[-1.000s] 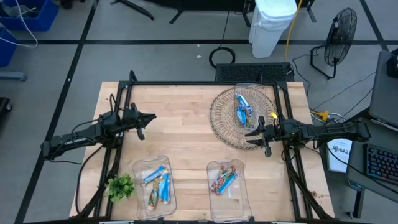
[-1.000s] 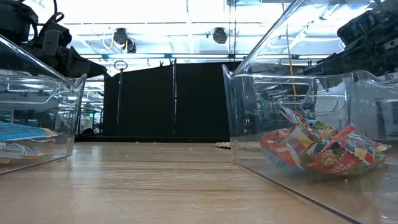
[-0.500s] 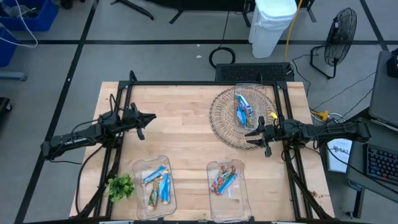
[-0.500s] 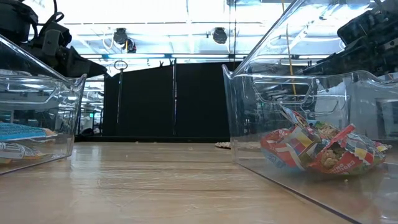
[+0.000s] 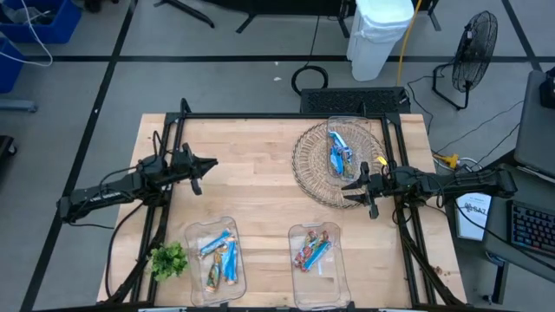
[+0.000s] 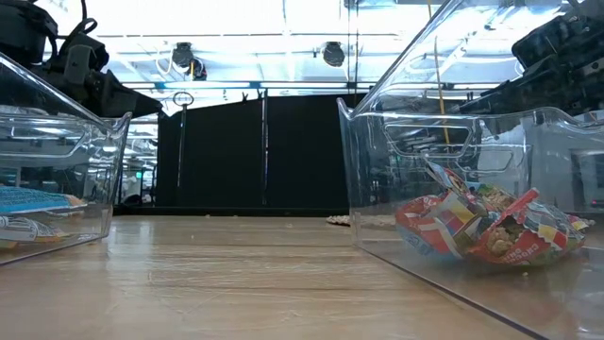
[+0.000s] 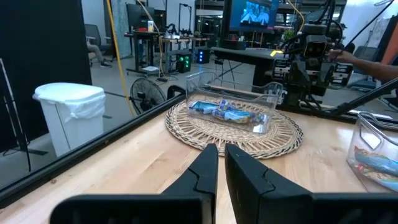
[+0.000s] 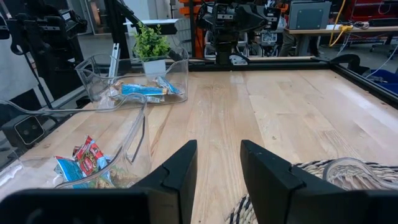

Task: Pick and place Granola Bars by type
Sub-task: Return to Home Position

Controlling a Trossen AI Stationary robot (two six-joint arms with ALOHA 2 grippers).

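Currently, the right end effector (image 5: 357, 191) is hovering with its fingers spread and holding nothing, at the near edge of the wicker mat (image 5: 312, 165) on the table (image 5: 251, 173). On that mat a clear source bin (image 5: 351, 130) is holding several blue-wrapped bars (image 5: 338, 152). The left end effector (image 5: 204, 166) is waiting over the table's left side, fingers nearly closed on nothing.

Two clear bins are sitting at the near edge: the left bin (image 5: 217, 260) is carrying blue-wrapped bars, the right bin (image 5: 314, 256) red-wrapped ones (image 6: 481, 231). A small plant (image 5: 169, 258) is standing just beside the left bin.

Risks, as judged from this layout:
- The source bin's walls are crowding the bars, so a descending finger is likely to strike the rim or shove the light bin across the mat.
- The bars are lying close together, so a grasp may be lifting two at once or slipping off a glossy wrapper.
- A blue bar released over the right bin would be mixing the types.
- A carry towards the left bin is bringing the right arm into the left arm's zone.
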